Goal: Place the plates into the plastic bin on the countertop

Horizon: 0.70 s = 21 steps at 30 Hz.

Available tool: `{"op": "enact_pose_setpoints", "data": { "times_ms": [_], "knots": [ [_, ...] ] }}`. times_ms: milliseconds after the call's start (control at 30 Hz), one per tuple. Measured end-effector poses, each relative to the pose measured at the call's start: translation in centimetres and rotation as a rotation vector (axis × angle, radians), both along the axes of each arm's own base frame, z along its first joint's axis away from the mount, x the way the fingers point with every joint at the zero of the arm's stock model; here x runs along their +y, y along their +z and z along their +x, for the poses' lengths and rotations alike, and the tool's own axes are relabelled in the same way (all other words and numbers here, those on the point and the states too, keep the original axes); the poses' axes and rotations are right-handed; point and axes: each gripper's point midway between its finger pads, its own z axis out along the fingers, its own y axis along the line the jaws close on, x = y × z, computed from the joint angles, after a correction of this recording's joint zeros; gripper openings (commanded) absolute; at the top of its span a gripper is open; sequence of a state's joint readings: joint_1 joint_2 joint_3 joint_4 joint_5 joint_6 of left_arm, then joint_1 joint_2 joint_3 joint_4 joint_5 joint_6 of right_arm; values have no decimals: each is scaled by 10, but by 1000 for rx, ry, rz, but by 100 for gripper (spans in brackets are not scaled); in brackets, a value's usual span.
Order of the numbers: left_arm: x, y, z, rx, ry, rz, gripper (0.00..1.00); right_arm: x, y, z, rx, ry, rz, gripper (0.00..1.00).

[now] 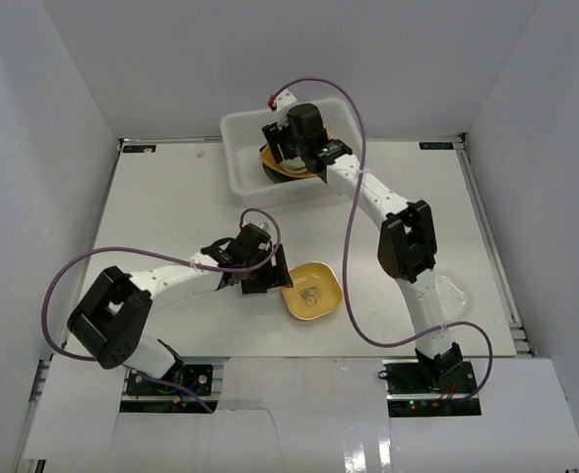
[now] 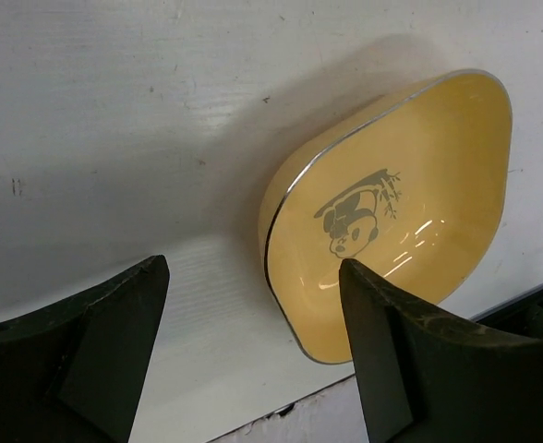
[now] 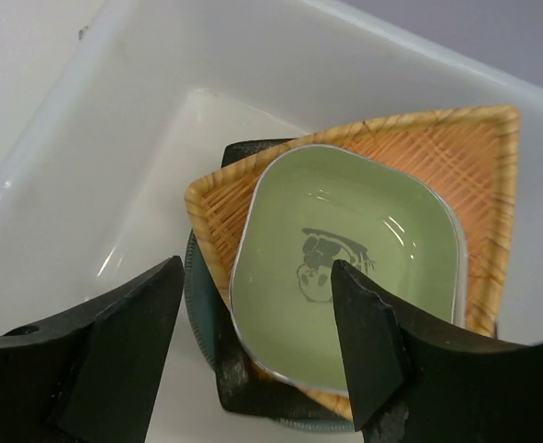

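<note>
A small square yellow plate (image 1: 312,291) with a panda print lies on the white countertop (image 1: 171,207). It also shows in the left wrist view (image 2: 392,217). My left gripper (image 1: 265,279) is open just left of it, one finger (image 2: 410,360) over its near rim. The white plastic bin (image 1: 245,168) stands at the back. Inside it a green square plate (image 3: 345,268) lies on an orange fan-shaped plate (image 3: 456,161), over a dark plate and a teal one (image 3: 196,295). My right gripper (image 3: 253,369) hangs open and empty above the stack, also seen from the top (image 1: 291,158).
A small clear plate (image 1: 457,291) lies on the countertop at the right, near the right arm. White walls enclose the countertop on three sides. The front edge of the countertop (image 2: 281,411) runs near the arm bases.
</note>
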<state>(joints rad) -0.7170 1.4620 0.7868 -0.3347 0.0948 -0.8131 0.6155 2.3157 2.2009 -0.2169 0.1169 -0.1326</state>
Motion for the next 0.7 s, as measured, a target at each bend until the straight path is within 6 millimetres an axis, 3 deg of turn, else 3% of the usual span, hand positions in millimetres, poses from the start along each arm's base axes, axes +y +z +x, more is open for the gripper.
{"op": "enact_pose_setpoints", "data": {
  "times_ms": [67,167,233,267,333,433,467,533,600,633,700],
  "knots": [
    [-2,-3,1,-6,-3,6,82,-10,24,-12,-7,-20,28,68],
    [-6,-11,2,-11,-7,21,77,-46,70,-51,-22,-86,75,59],
    [-10,-17,2,-13,-14,26,71,-78,92,-87,-21,-136,118,49],
    [-12,-16,3,-22,-19,21,67,-104,106,-113,-36,-180,164,47],
    [-14,-17,4,-39,-18,16,57,-149,108,-155,-29,-254,236,42],
    [-12,-21,4,-55,-15,21,31,-210,66,-199,44,-383,288,47],
    [-10,-22,4,-60,-12,27,20,-230,40,-214,93,-440,283,52],
    [-5,-25,3,-74,-7,35,9,-264,-17,-246,214,-546,242,67],
    [-2,-24,1,-86,-5,32,0,-285,-63,-278,335,-613,175,78],
    [0,-23,1,-95,-2,32,0,-295,-80,-293,389,-648,154,78],
    [4,-19,-1,-115,0,30,0,-307,-95,-312,450,-697,147,79]
  ]
}}
